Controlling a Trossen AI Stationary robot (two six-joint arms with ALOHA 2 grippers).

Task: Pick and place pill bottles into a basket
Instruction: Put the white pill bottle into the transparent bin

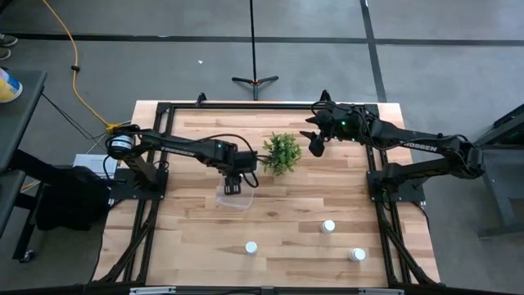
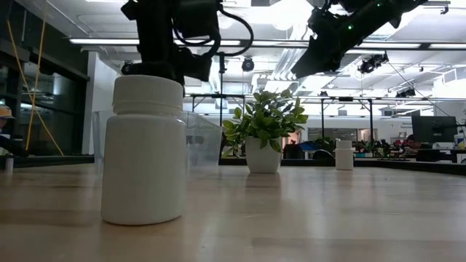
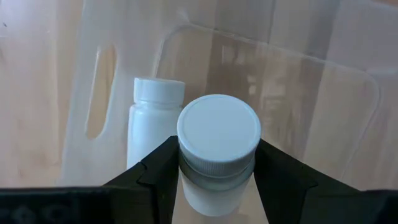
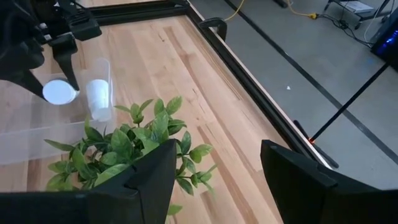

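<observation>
My left gripper [image 1: 233, 183] is over the clear basket [image 1: 235, 197] and is shut on a white pill bottle [image 3: 219, 134]. A second bottle [image 3: 152, 115] lies on its side on the basket's floor beside it. Three more bottles stand on the table near the front edge [image 1: 251, 247], [image 1: 328, 226], [image 1: 358, 255]. The nearest fills the low view [image 2: 143, 149]. My right gripper [image 1: 313, 146] is open and empty, raised just right of the green plant [image 1: 282, 152]. My left gripper pinches the bottle between its two fingers [image 3: 160, 169], just under the cap at the top of the body [image 3: 186, 169]. The fingers come from above, pointing down. The bottle is upright, cap up, inside the basket's outline. Whether its base touches the floor does not show.
The potted plant [image 2: 266, 138] stands between the two grippers, right of the basket. A black frame runs along the table's far edge and sides [image 1: 246, 105]. Bare wood lies in the middle and front of the table.
</observation>
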